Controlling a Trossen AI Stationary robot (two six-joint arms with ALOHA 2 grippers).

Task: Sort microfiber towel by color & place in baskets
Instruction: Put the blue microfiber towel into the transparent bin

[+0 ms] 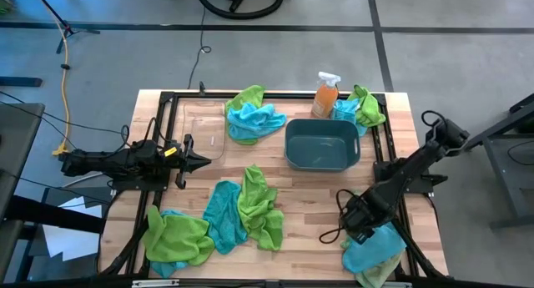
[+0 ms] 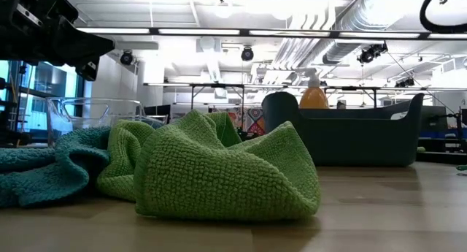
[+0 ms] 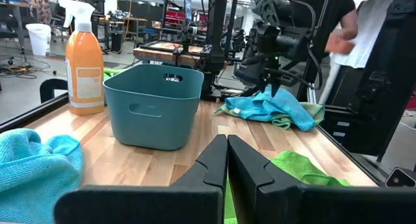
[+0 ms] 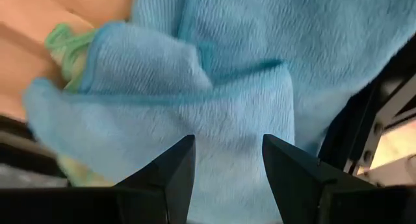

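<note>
A light blue microfiber towel [image 1: 375, 253] lies crumpled at the table's near right corner, on top of a green one [image 1: 380, 275]. My right gripper [image 1: 357, 231] is open and slants down over the blue towel [image 4: 214, 87], one finger on either side of a fold. The left wrist view shows it [image 3: 270, 87] close above that towel [image 3: 273, 107]. My left gripper [image 1: 204, 161] waits shut at the table's left, pointing level beside the clear basket [image 1: 200, 131]. The dark teal basket [image 1: 321, 144] stands right of centre. My right gripper's open fingers [image 4: 169, 169] come at the blue towel's upper fold [image 4: 227, 113] from above, slanting down. I cannot tell whether their tips touch the cloth. The towel lies slack on the table.
An orange spray bottle [image 1: 325, 96] stands behind the teal basket. Green and blue towels lie in heaps at the far middle [image 1: 250, 114], far right [image 1: 360, 108], near middle [image 1: 246, 211] and near left [image 1: 175, 238]. A person [image 3: 344, 29] stands beyond the table's right side.
</note>
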